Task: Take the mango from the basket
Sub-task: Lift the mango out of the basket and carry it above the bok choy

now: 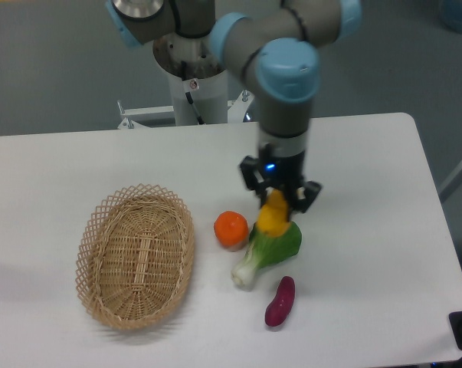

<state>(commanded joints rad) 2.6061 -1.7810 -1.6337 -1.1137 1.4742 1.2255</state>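
Note:
The gripper (pixel 277 205) hangs from the arm over the middle of the table and is shut on the mango (pixel 273 216), a yellow-orange fruit held between its black fingers high above the green vegetable. The basket (pixel 100 253), a light tan oval of woven wicker, lies on the table at the left with nothing inside it. The gripper and mango are well to the right of the basket.
A round orange (pixel 231 228) sits between the basket and the gripper. A green leafy vegetable with a white stem (pixel 267 253) lies under the mango. A purple sweet potato (pixel 280 301) lies in front of it. The robot base (pixel 192 77) stands behind the table.

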